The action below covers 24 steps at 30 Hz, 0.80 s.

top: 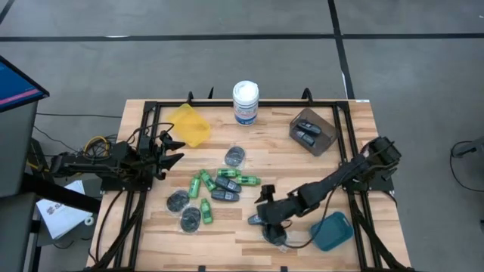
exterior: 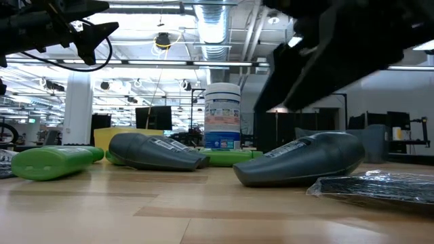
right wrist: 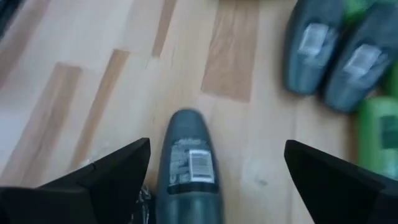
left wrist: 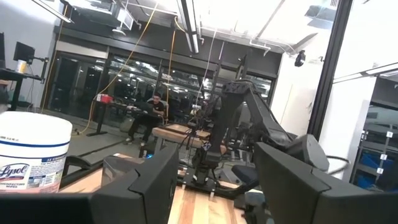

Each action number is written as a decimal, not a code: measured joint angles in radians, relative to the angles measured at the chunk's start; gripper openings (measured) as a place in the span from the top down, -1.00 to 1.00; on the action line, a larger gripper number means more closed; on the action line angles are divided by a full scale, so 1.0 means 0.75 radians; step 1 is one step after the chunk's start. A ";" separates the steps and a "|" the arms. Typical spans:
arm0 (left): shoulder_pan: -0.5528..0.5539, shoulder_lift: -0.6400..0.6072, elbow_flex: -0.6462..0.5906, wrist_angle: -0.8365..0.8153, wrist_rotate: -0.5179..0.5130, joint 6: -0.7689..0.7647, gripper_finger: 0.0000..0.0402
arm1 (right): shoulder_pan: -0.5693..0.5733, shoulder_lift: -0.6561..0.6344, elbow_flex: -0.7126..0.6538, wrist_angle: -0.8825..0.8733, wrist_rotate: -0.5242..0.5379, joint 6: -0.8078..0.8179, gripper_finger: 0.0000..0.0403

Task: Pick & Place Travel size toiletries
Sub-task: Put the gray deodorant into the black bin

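Just below the table's centre, a dark blue-grey mini bottle [right wrist: 188, 165] lies flat between the wide-open jaws of the right gripper [top: 261, 209], not yet gripped. Two such bottles already sit in the brown bin [top: 330, 141] at two o'clock. Green mini bottles [top: 205, 211], more blue-grey ones and wrapped discs [top: 178, 201] remain at table centre. The right arm reaches low from three o'clock. The left gripper [top: 172, 149] waits at nine o'clock, raised, jaws parted and empty.
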 joint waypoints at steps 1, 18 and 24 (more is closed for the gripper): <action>0.000 0.000 0.000 0.001 0.000 0.001 -0.02 | 0.000 0.020 0.005 -0.009 -0.005 0.010 -0.80; -0.001 0.018 0.000 0.000 0.001 0.000 -0.02 | -0.001 0.228 0.021 0.065 -0.055 0.122 -0.47; -0.001 0.018 0.000 0.000 0.001 0.000 -0.02 | 0.001 0.219 0.020 0.068 -0.071 0.108 -0.03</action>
